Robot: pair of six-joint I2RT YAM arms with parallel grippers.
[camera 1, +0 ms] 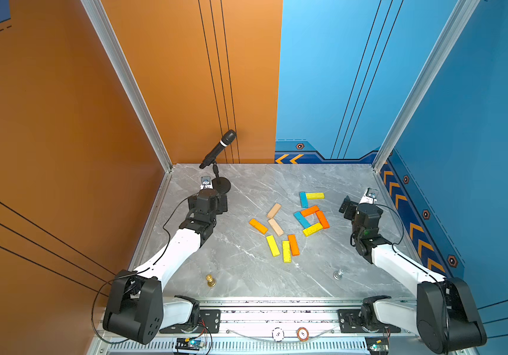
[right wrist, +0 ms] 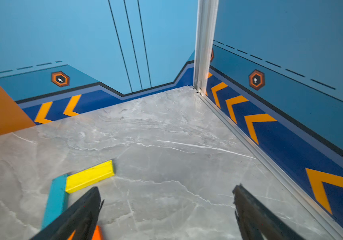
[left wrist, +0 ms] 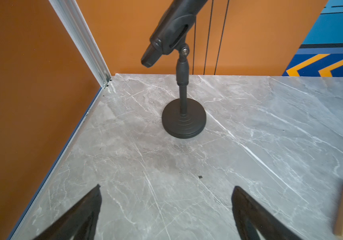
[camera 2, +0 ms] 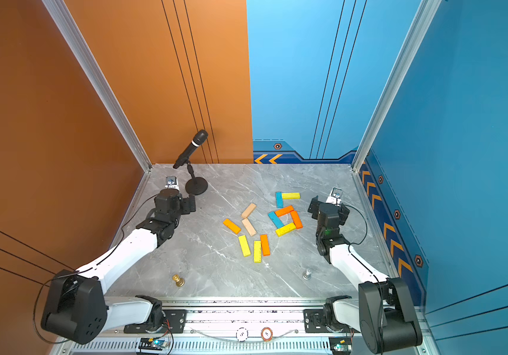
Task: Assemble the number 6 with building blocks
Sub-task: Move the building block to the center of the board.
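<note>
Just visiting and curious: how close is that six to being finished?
Looks essentially done: yellow block and blue block hook above a four-block loop. In hand: nothing; left gripper and right gripper stand open. Left: perhaps tidying; spare blocks lie aside.

No brand name or printed word could be read. On the front rail (camera 1: 246, 316), in both top views, a white disc (camera 1: 277, 334) and an orange-ringed disc (camera 1: 302, 334) each bore one mark like a 5 or an S, too small to be sure. Orange chevrons (camera 1: 289, 159) ran along the foot of the back wall and of the right wall, with hexagon emblems (camera 1: 299, 146) above them, their symbols unreadable. Six building blocks (camera 1: 309, 211) lay in a shape close to a 6.
</note>
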